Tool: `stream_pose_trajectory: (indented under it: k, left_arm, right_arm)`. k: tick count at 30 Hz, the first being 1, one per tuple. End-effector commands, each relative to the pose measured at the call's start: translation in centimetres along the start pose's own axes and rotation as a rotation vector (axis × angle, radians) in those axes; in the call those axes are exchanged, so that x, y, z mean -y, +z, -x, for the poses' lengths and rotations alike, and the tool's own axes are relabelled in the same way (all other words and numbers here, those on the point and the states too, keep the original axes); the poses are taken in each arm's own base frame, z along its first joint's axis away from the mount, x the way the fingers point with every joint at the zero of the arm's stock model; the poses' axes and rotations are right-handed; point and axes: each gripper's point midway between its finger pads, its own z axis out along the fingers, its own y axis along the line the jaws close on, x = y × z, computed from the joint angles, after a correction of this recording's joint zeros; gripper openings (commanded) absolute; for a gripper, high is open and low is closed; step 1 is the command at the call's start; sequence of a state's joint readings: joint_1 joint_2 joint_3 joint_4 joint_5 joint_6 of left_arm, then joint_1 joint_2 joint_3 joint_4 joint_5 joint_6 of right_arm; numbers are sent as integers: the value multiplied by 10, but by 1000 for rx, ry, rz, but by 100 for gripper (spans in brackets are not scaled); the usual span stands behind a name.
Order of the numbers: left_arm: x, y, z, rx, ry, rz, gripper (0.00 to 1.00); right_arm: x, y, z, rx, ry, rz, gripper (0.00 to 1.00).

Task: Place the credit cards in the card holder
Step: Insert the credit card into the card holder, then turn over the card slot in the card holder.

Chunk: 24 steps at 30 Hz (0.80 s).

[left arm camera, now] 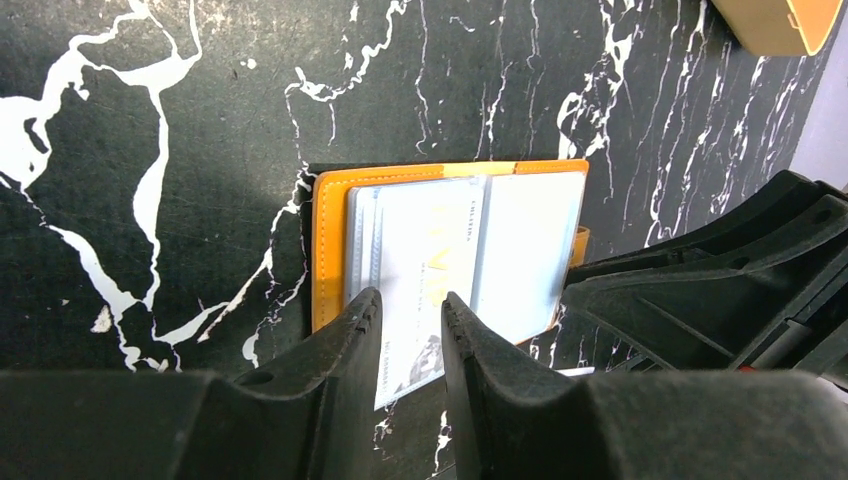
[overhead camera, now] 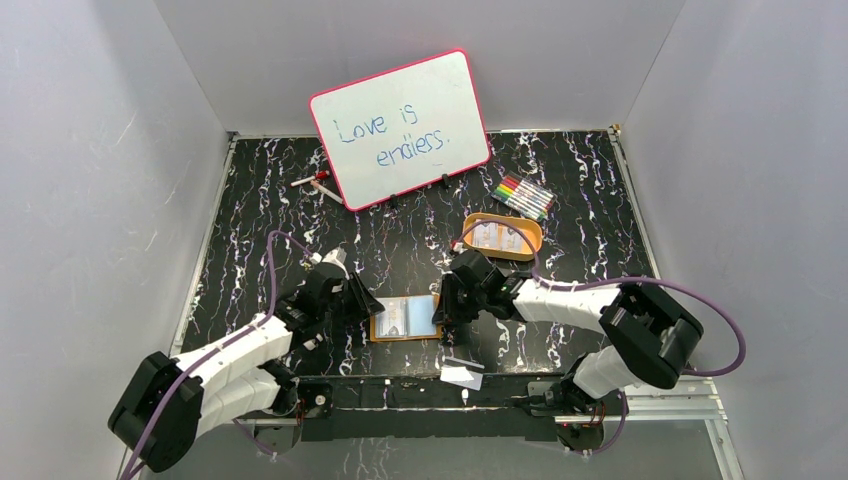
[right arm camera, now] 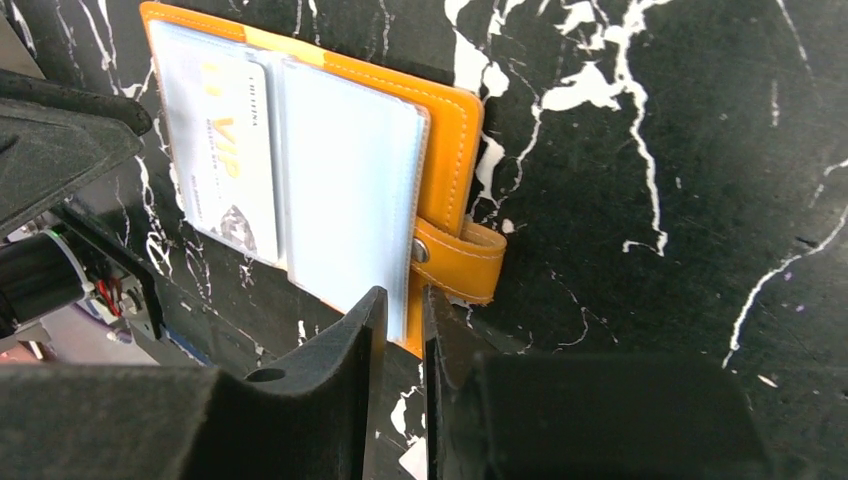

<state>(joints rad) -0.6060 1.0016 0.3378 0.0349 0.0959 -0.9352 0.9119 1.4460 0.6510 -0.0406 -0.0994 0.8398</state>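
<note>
- Top view: nearest, at the near edge of the surface [overhead camera: 250,200] and between the two arm bases, a loose credit card [overhead camera: 462,373] lies flat. Beyond it the card holder [overhead camera: 405,318] lies opened flat, with the left hand [overhead camera: 360,300] at its left edge and the right hand [overhead camera: 443,318] at its right edge. More pale cards [overhead camera: 492,236] sit in the orange tray [overhead camera: 532,246], well apart, behind the right hand.
- Left wrist view: the left hand's [left arm camera: 405,325] fingers stand a narrow gap apart over the near end of a printed credit card [left arm camera: 420,260], and I see them pinching nothing. The card lies flat, its long axis running from the hand straight into the card holder's [left arm camera: 330,250] clear sleeve [left arm camera: 530,250]. It is inside, and its near end lies within the orange edge. The coming push probably runs along that axis, away from the left hand, which is the nearer one.
- Right wrist view: the right hand's [right arm camera: 400,325] fingers are nearly together astride the holder's near edge, just beside the snap tab [right arm camera: 462,262]. I cannot tell whether they clamp it. The printed card [right arm camera: 225,150] lies in the far leaf's sleeve, on the left hand's side. This hand probably only steadies the holder.
</note>
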Motion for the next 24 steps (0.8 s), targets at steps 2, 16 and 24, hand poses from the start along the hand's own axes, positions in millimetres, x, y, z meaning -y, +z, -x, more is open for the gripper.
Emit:
stream_pose_trajectory:
  k: [2,16,24]
  left_arm:
    - [-6,2,-6,-20,-1,12,26]
    - [-16,3,-9,-13,-23,42,25]
    - [-17,3,-10,-14,-27,41,25]
  right_arm:
    - [-4,-10,14,88,0,18,26]
    - [-48,-13,18,72,-16,225,45]
    - [-34,-4,10,37,16,170,46]
